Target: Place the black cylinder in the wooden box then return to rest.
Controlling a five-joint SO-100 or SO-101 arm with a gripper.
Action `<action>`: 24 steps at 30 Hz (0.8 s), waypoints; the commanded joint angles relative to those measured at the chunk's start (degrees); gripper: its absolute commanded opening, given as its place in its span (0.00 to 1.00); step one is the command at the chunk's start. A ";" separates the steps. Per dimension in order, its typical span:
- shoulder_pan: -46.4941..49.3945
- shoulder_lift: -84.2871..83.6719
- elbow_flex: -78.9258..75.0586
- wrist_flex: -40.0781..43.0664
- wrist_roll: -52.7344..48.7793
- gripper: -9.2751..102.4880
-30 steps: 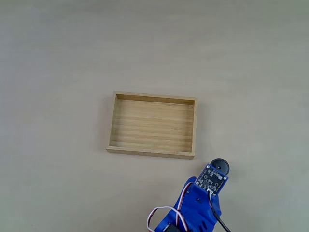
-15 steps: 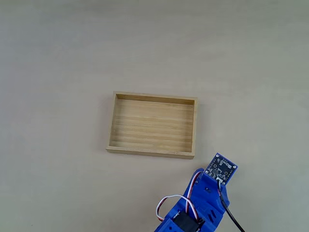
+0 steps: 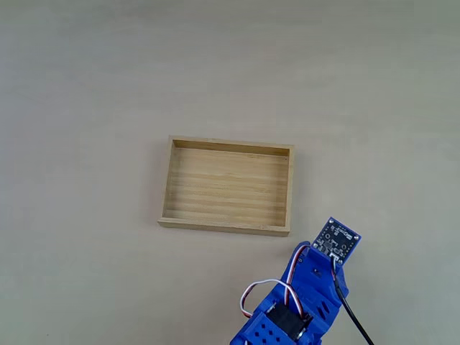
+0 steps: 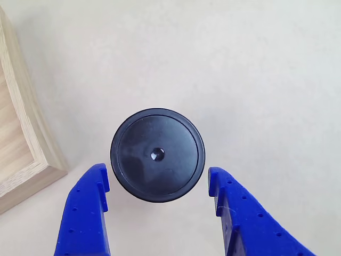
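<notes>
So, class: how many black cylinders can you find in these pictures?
1. The black cylinder stands on the table between the open blue gripper fingers, right of the wooden box corner. Others might be hidden under the arm.

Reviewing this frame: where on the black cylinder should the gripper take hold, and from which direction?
Grip the black cylinder on its curved side wall, coming straight down from above. It stands upright on the table beside the wooden box, flat round top facing the camera. The gripper is open, one finger on each side, so closing across the widest part looks most secure.
</notes>
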 commanded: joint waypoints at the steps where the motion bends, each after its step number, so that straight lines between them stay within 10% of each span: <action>1: -0.44 0.18 -6.68 -2.20 0.70 0.34; 24: 1.49 4.48 -9.40 -3.60 3.25 0.33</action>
